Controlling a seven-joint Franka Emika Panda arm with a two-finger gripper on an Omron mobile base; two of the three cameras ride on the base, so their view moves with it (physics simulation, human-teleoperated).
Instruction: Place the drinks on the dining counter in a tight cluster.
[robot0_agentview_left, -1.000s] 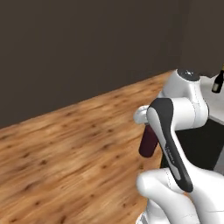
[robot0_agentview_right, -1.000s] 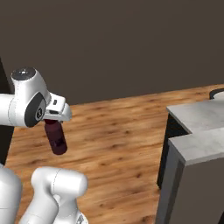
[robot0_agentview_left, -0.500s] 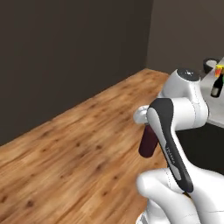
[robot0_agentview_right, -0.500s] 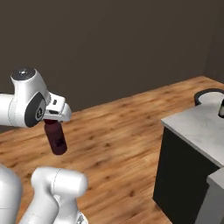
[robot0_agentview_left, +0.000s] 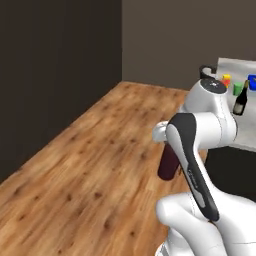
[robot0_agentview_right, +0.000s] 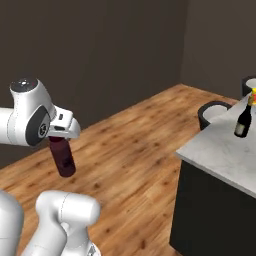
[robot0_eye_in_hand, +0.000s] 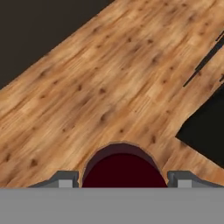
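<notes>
**Maroon bottle held up over the wood floor**

The claw (robot0_eye_in_hand: 122, 179) is gripping the squat maroon bottle (robot0_agentview_right: 62, 157). In the hand view the two small grey finger tips (robot0_eye_in_hand: 64, 180) sit on each side of the bottle's round, dark red body. In both base views the bottle (robot0_agentview_left: 169, 162) hangs below the hand, up in the air. It is not touching the floor. It leans a little. It is smooth and shaped like a short fat tube, and its top is hidden in the hand.

Under the bottle is the wooden floor (robot0_agentview_left: 95, 165). It is made of long warm brown planks with dark knots and wavy grain. Behind it stand plain dark walls (robot0_agentview_right: 100, 55).

The arm is white, round and shiny, with dark parts at the joints.

Off to the side is the dining surface (robot0_agentview_right: 220, 150). Its top is pale marble with faint grey veins, flat with a sharp corner, and its side is black. It is well apart from the held bottle.

A dark wine bottle (robot0_agentview_right: 244, 121) stands upright on the surface. It has a thin gold neck and a cream label. In the left base view some small bright things stand near the wine bottle (robot0_agentview_left: 240, 101); they are too small to tell what they are. A round dark stool (robot0_agentview_right: 214, 112) sits just beside the far edge of the surface.
</notes>
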